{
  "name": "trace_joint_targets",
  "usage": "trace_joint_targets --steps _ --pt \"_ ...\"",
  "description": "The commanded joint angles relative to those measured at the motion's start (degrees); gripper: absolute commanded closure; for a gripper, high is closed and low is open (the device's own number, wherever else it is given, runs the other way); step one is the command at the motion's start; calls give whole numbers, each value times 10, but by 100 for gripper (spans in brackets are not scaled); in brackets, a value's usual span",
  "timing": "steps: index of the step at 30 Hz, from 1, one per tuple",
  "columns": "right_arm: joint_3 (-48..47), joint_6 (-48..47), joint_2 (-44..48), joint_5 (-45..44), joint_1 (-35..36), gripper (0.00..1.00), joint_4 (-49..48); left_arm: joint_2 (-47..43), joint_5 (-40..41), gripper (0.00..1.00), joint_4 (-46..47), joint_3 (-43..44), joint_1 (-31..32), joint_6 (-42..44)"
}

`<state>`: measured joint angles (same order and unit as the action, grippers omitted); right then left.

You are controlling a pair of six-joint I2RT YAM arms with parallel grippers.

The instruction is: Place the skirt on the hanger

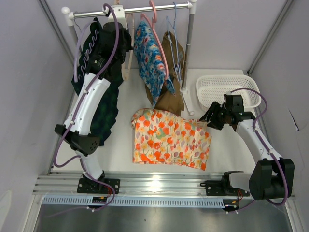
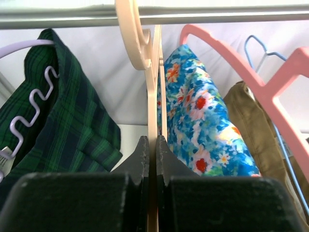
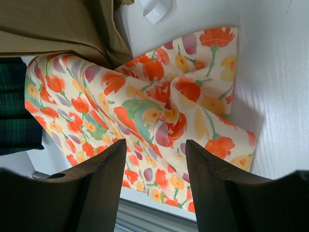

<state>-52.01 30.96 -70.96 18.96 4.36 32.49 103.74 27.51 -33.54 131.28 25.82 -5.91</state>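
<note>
Step in hand: fetching the hanger; the left gripper [image 2: 152, 145] is clamped shut on the thin stem of the cream hanger [image 2: 153, 92], whose hook sits over the rail [image 2: 231, 17], between the green plaid garment [image 2: 63, 121] and the blue floral garment [image 2: 198, 111]
Skirt: the orange-flowered skirt [image 1: 171, 140] lies rumpled on the table [image 1: 219, 154] in front of the rail; it is on no hanger
Right gripper: the right gripper [image 3: 157, 150] hovers at the skirt's right edge, jaws apart and empty; whether it touches the cloth I cannot tell
Next move: probably lifting the hook clear of the rail without snagging the close neighbours, then carrying it down to the skirt; the right arm would need to pinch the waistband
Hard to make out: the hanger's lower bar is hidden behind the left fingers; which skirt edge is the waistband is unclear
</note>
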Motion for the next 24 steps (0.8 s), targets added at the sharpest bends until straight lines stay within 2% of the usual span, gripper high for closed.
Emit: trace_joint_targets --steps 1,15,24 --pt "-18 -13 10 10 -1 42 -6 -43 -28 100 41 26 -8 16" --pt "-13 -16 9 10 -1 42 -10 -100 -39 100 28 -12 -10 30" --pt "-10 -17 9 13 -2 42 -11 -165 -62 100 63 -149 -11 47"
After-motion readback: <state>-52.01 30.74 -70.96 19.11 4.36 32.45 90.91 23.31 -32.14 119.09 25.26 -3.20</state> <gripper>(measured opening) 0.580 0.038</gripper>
